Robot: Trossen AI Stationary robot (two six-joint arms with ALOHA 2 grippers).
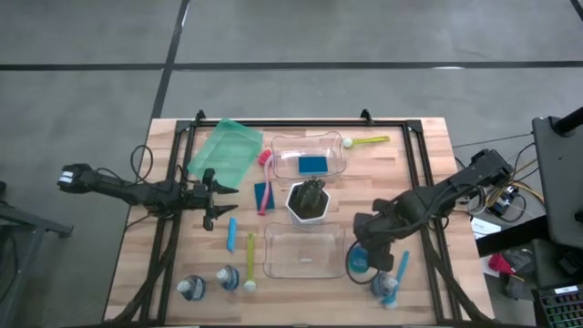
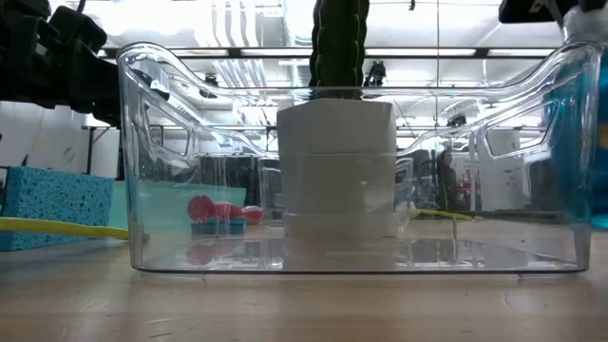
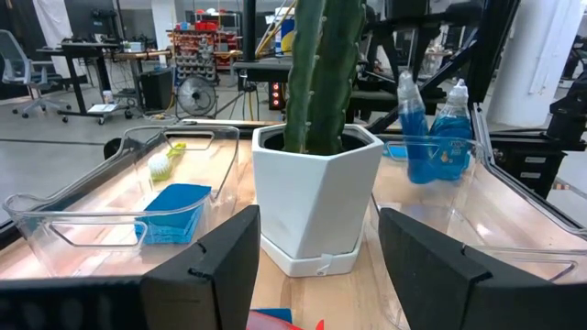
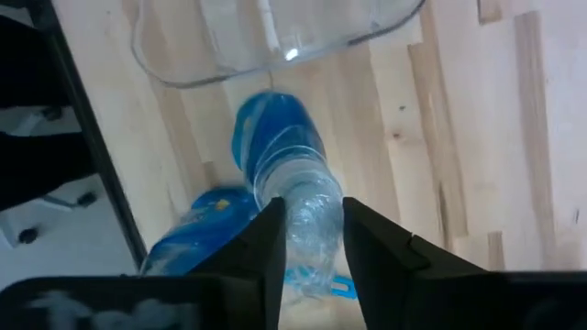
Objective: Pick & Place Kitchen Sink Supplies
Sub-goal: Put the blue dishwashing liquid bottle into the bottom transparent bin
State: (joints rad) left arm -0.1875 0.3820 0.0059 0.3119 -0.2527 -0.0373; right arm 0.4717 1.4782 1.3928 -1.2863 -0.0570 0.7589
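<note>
My right gripper [image 1: 361, 248] stands near the table's right front, beside the near clear bin [image 1: 305, 251], shut on a small clear bottle of blue liquid [image 4: 275, 137]. A second bottle [image 1: 386, 290] and a blue brush [image 1: 402, 268] lie close by on the wood. My left gripper [image 1: 217, 194] waits open and level at the table's left, pointing at the white pot [image 3: 316, 202]. Two more bottles [image 1: 191, 288] [image 1: 228, 276], a yellow brush [image 1: 250, 262] and a blue sponge are at the near left. A blue sponge [image 1: 312, 165] lies in the far bin. My right gripper pinches the bottle's clear upper part [image 4: 307, 197] between its two fingers. The fingers come from above, pointing almost straight down. The bottle hangs below them, roughly upright, with its blue body farthest from the fingers. Whether its base is off the table I cannot tell.
The white pot with a dark plant [image 1: 310, 200] stands between the two clear bins. A green tray [image 1: 226, 151] lies at the far left, with a pink brush [image 1: 266, 180] and a blue sponge [image 1: 260, 193] beside it. A green-and-yellow brush [image 1: 366, 141] lies at the far edge.
</note>
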